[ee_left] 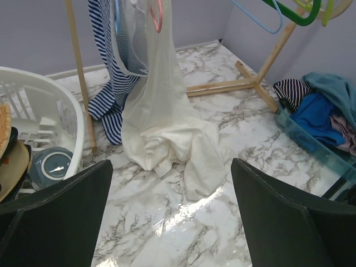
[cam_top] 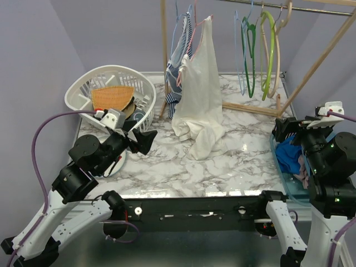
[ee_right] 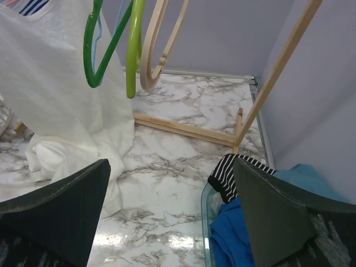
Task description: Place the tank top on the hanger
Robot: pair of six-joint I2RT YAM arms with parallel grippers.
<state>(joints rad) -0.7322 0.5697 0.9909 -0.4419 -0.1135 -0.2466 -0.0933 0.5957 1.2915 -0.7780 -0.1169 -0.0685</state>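
Note:
The teal-blue tank top (ee_left: 331, 89) lies bunched in a clear bin at the table's right edge, on top of other clothes. It also shows in the right wrist view (ee_right: 309, 177). The beige wooden hanger (cam_top: 277, 83) hangs empty at the right end of the rack, beside the lime-green one, and shows in the right wrist view (ee_right: 157, 50). My left gripper (cam_top: 146, 139) is open and empty above the table's left side (ee_left: 172, 222). My right gripper (cam_top: 283, 129) is open and empty above the bin's far corner (ee_right: 172, 217).
A long cream-white garment (cam_top: 200, 100) and a blue-white striped one (cam_top: 178, 67) hang from the rack onto the table. A white laundry basket (cam_top: 111, 78) stands back left. The clear bin (ee_left: 311, 146) also holds a royal-blue cloth (cam_top: 289, 156) and a black-striped cloth (ee_right: 233, 172). The rack's wooden foot (cam_top: 250, 108) crosses the back.

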